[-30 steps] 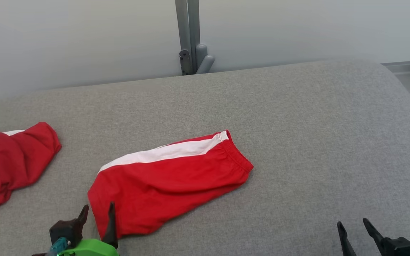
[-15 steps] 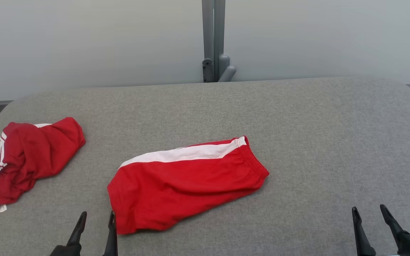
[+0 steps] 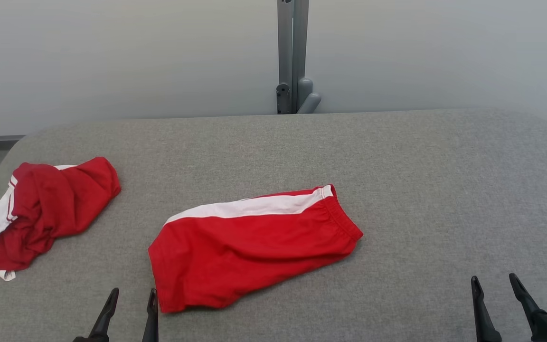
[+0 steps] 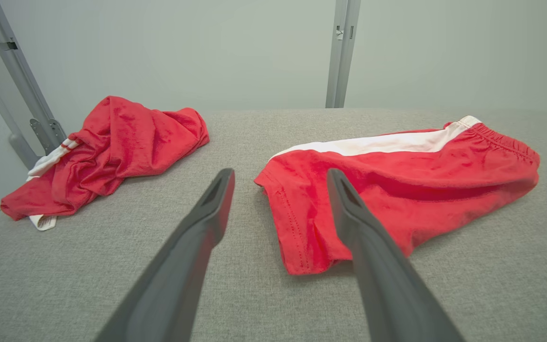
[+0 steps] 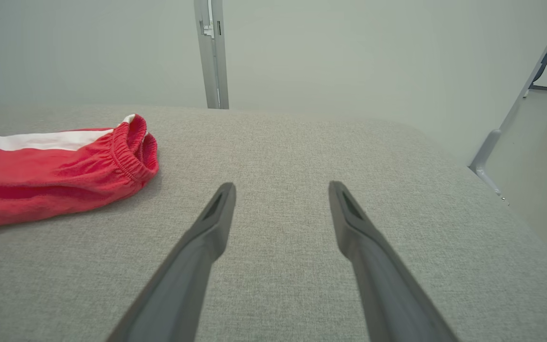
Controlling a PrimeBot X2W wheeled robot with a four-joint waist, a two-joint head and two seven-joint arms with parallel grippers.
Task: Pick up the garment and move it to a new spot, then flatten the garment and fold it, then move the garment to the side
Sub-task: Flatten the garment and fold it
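Left gripper (image 3: 133,290): your two long dark fingers are spread wide with nothing between them. They point up the table from the bottom edge of the head view.

Right gripper (image 3: 493,278): same story here, fingers wide apart and holding nothing, with bare grey cloth between them.

Task garment: the folded red shorts with a white side stripe (image 3: 254,247) lie flat just ahead and to the right of your left gripper. The hem end is nearest it. The elastic waistband end sits ahead and well to the left of your right gripper.

Hem corner: it's right beside your left gripper's right finger. I honestly can't tell if they touch.

Other garment: a crumpled red and white bundle (image 3: 50,209) sits ahead and to the left of your left gripper, apart from the shorts. It's too bunched up to say what kind of clothing it is.

Writing: a small white care tag (image 3: 5,275) pokes out from the near edge of that bundle. Its print is too small to read.

Surface: a grey woven fabric-covered table (image 3: 420,190) with rounded far corners lies under both grippers.

Background: a grey metal post (image 3: 292,57) stands against the pale wall beyond the table's far edge, ahead and between your two grippers.

Cut off: the head view crops both gripper bodies at the bottom. The right wrist view crops the shorts at its left edge.

Covered: in the left wrist view your right finger crosses in front of part of the shorts.
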